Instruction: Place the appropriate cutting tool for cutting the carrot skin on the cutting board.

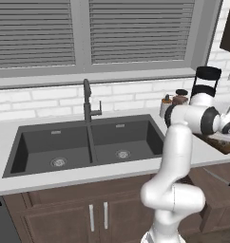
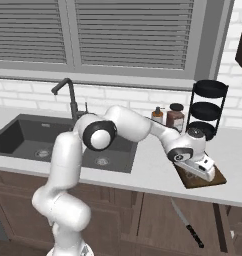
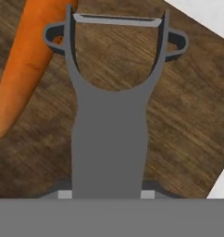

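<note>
And here the end effector (image 2: pixel 200 167) hangs low over the cutting board (image 3: pixel 188 120), its jaws clamped tight on the flat grey handle of a peeler (image 3: pixel 109 125). That is the right tool for carrot skin, so the pick looks sound. From the hand's own eye the peeler juts straight ahead of the end effector, its Y-shaped fork and thin blade out in front, dark wood grain spread beneath it. The carrot (image 3: pixel 26 74) lies ahead and off to one side of the fork, right beside one prong; whether they touch I cannot tell. The board sits on the pale table (image 2: pixel 153 170), directly under the end effector, with a black three-tier rack (image 2: pixel 208 107) beyond it. A knife (image 2: pixel 187 222) is down below the table edge, well apart from the end effector. My read: this is the set-down, nearly done. To finish cleanly, lower until the peeler lies flat on the wood, keep the fork clear of the carrot, then release gently and lift straight away so nothing drags or skids toward the board's edge.
</note>
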